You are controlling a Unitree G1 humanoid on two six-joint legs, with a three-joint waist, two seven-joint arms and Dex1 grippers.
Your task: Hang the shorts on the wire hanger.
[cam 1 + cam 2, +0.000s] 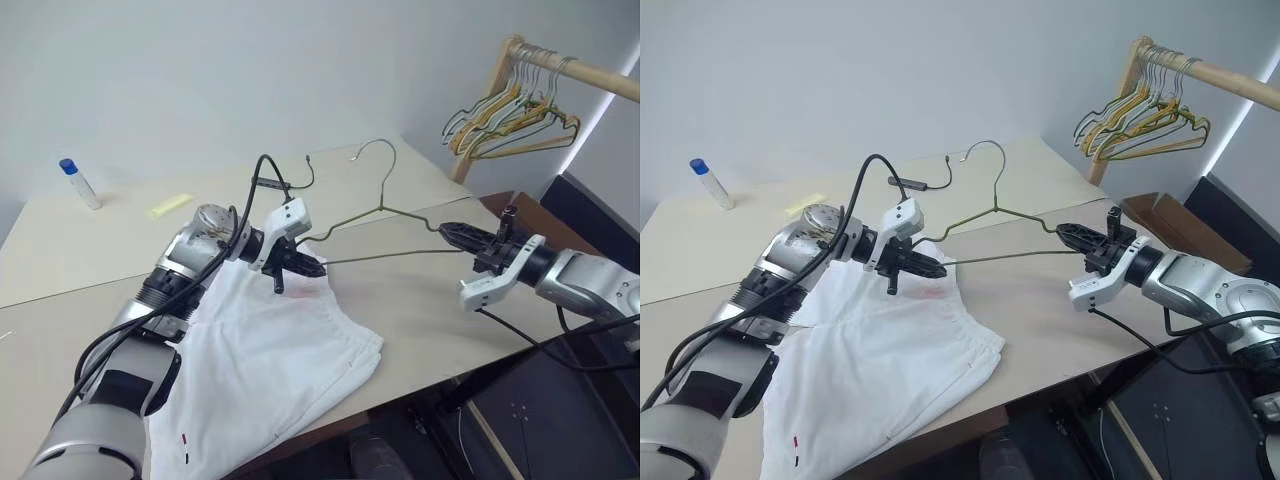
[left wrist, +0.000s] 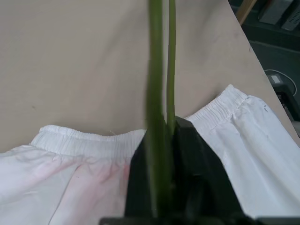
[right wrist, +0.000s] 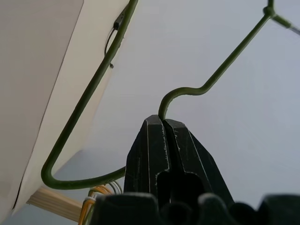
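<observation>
Now thin olive wire hanger (image 1: pixel 385 215) pinched betw. both closed end effectors, left (image 1: pixel 312 267) & right (image 1: pixel 447 232).

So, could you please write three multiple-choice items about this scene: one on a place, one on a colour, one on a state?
1. Where do the shorts lie?
A. on the table
B. on the rack
C. on the floor

2. What colour is the wire hanger held between the two arms?
A. yellow
B. olive green
C. black

3. How is the left end effector?
A. wide open
B. shut on the shorts
C. shut on the wire hanger

Answers:
1 A, the white fabric is spread flat on the beige top.
2 B, its wire looks dull green.
3 C, the left wrist view shows the wire passing between the closed black fingers.
</observation>
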